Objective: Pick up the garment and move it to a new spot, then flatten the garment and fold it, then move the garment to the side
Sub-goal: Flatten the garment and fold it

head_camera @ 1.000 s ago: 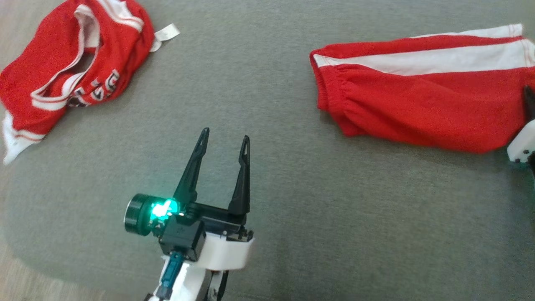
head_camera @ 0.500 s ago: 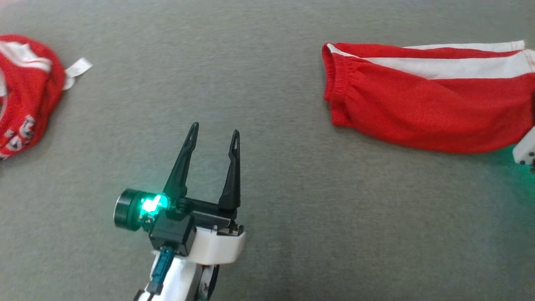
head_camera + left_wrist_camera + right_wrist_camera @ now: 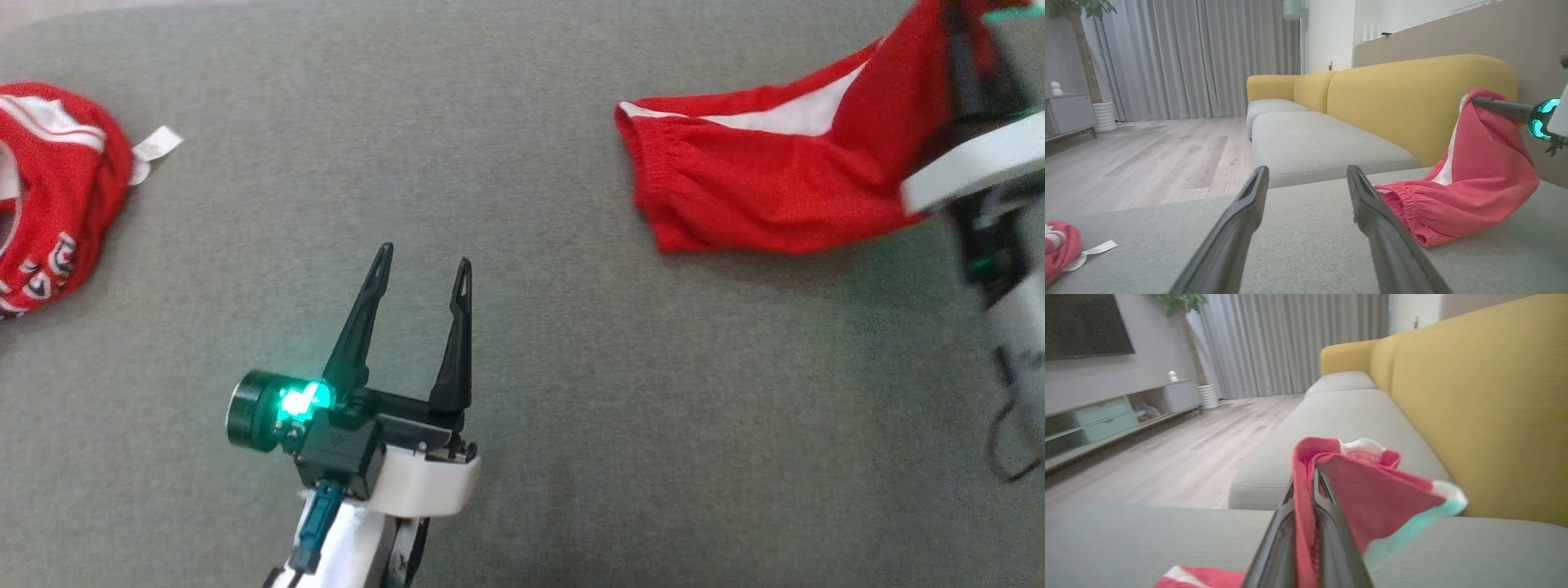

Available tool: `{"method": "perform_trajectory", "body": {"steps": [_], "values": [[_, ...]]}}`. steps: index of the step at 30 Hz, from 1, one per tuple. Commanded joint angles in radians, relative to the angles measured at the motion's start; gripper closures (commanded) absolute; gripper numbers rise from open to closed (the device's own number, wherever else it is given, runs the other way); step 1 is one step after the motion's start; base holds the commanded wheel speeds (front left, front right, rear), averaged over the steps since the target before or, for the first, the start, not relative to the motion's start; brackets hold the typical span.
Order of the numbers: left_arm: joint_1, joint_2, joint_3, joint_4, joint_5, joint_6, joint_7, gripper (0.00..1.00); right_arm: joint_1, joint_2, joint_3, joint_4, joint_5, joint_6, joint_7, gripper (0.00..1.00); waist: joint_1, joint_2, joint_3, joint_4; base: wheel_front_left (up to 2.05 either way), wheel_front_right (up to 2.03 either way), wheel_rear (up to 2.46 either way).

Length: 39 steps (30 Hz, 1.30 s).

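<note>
Garment (image 3: pixel 751 204): bright red cloth, one broad white stripe down its side, gathered red waistband. In the right wrist view its white hem picks up a teal-green tint.
Jersey (image 3: pixel 82 188): red, white trim with thin red lines, black-and-white lettering; plain white label (image 3: pixel 159 143) at its edge.
Cushion (image 3: pixel 571 392): plain grey, fine weave.
Sofa back (image 3: pixel 1412 94): mustard yellow.
Left gripper (image 3: pixel 424 255): black fingers, white cuff, glowing green light (image 3: pixel 298 402).
Right gripper (image 3: pixel 1314 473): black fingers, white cuff.
Curtains (image 3: pixel 1200 57): pale grey, vertical pleats.
Floor (image 3: pixel 1147 163): light wood grain.
</note>
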<state>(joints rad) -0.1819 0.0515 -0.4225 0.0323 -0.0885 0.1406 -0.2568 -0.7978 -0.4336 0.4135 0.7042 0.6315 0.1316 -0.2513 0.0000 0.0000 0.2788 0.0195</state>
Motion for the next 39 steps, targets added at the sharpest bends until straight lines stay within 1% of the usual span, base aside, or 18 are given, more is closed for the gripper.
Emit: {"method": "perform_trajectory", "body": {"steps": [1, 5, 8, 9, 10, 11, 12, 16, 18, 22, 23, 24, 25, 26, 29, 33, 36, 39], "values": [[-0.001, -0.001, 0.026, -0.027, -0.004, 0.0, -0.005, 0.0, 0.056, 0.026, 0.017, -0.067, -0.031, -0.001, -0.01, 1.0, 0.0, 0.0, -0.015, 0.027, 0.0, 0.0, 0.0], [0.01, -0.001, 0.022, -0.029, -0.015, 0.007, -0.005, 0.0, 0.134, 0.095, 0.078, -0.142, -0.119, -0.001, 0.007, 1.0, 0.0, 0.0, -0.024, 0.062, 0.0, 0.0, 0.0], [0.014, -0.001, 0.01, -0.03, -0.024, 0.006, -0.005, 0.0, 0.195, 0.153, 0.129, -0.164, -0.134, -0.001, 0.047, 1.0, 0.0, 0.0, -0.028, 0.088, 0.0, 0.0, 0.0], [0.014, -0.001, 0.005, -0.029, -0.026, 0.005, -0.005, 0.0, 0.211, 0.161, 0.145, -0.167, -0.141, -0.001, 0.054, 0.64, 0.0, 0.0, -0.029, 0.096, 0.0, 0.0, 0.0], [0.015, -0.001, 0.002, -0.028, -0.028, 0.007, -0.005, 0.0, 0.225, 0.169, 0.152, -0.17, -0.142, -0.001, 0.057, 0.03, 0.0, 0.0, -0.031, 0.103, 0.0, 0.0, 0.0], [0.015, -0.001, 0.002, -0.028, -0.028, 0.007, -0.005, 0.0, 0.225, 0.169, 0.152, -0.17, -0.142, -0.001, 0.057, 0.03, 0.0, 0.0, -0.031, 0.103, 0.0, 0.0, 0.0], [0.017, -0.001, 0.0, -0.029, -0.03, 0.009, -0.005, 0.0, 0.235, 0.174, 0.151, -0.176, -0.144, -0.001, 0.051, 0.0, 0.0, 0.0, -0.034, 0.107, 0.0, 0.0, 0.0], [0.029, -0.001, 0.0, -0.029, -0.034, 0.012, -0.005, 0.0, 0.278, 0.174, 0.142, -0.218, -0.147, -0.001, 0.032, 0.0, 0.0, 0.0, -0.048, 0.116, 0.0, 0.0, 0.0], [0.037, -0.001, 0.0, -0.029, -0.035, 0.012, -0.005, 0.0, 0.303, 0.159, 0.126, -0.253, -0.145, -0.001, 0.025, 0.0, 0.0, 0.0, -0.057, 0.118, 0.0, 0.0, 0.0], [0.051, -0.001, -0.002, -0.033, -0.039, 0.014, -0.005, 0.0, 0.355, 0.119, 0.054, -0.314, -0.148, -0.001, 0.03, 0.0, 0.0, 0.0, -0.07, 0.122, 0.0, 0.0, 0.0], [0.053, -0.001, -0.003, -0.035, -0.04, 0.014, -0.005, 0.0, 0.365, 0.106, 0.039, -0.319, -0.148, -0.001, 0.047, 0.03, 0.0, 0.0, -0.071, 0.124, 0.0, 0.0, 0.0], [0.054, -0.001, -0.006, -0.036, -0.041, 0.014, -0.005, 0.0, 0.371, 0.09, 0.018, -0.32, -0.153, -0.001, 0.063, 0.56, 0.0, 0.0, -0.071, 0.128, 0.0, 0.0, 0.0], [0.053, -0.001, -0.009, -0.037, -0.042, 0.013, -0.005, 0.0, 0.372, 0.077, -0.004, -0.321, -0.16, -0.001, 0.075, 0.76, 0.0, 0.0, -0.068, 0.132, 0.0, 0.0, 0.0], [0.052, -0.001, -0.012, -0.038, -0.044, 0.014, -0.005, 0.0, 0.372, 0.066, -0.02, -0.32, -0.161, -0.001, 0.093, 1.0, 0.0, 0.0, -0.066, 0.138, 0.0, 0.0, 0.0], [0.045, -0.001, -0.028, -0.042, -0.053, 0.019, -0.005, 0.0, 0.354, 0.012, -0.022, -0.301, -0.161, -0.001, 0.157, 1.0, 0.0, 0.0, -0.052, 0.16, 0.0, 0.0, 0.0], [0.036, -0.001, -0.047, -0.041, -0.069, 0.029, -0.005, 0.0, 0.299, -0.05, -0.005, -0.229, -0.15, -0.001, 0.256, 1.0, 0.0, 0.0, -0.034, 0.196, 0.0, 0.0, 0.0], [0.028, -0.001, -0.064, -0.042, -0.082, 0.038, -0.005, 0.0, 0.257, -0.072, 0.035, -0.181, -0.115, -0.001, 0.344, 1.0, 0.0, 0.0, -0.021, 0.226, 0.0, 0.0, 0.0], [0.019, -0.001, -0.08, -0.041, -0.093, 0.045, -0.005, 0.0, 0.198, -0.078, 0.054, -0.161, -0.085, -0.001, 0.338, 1.0, 0.0, 0.0, -0.007, 0.251, 0.0, 0.0, 0.0]]}}
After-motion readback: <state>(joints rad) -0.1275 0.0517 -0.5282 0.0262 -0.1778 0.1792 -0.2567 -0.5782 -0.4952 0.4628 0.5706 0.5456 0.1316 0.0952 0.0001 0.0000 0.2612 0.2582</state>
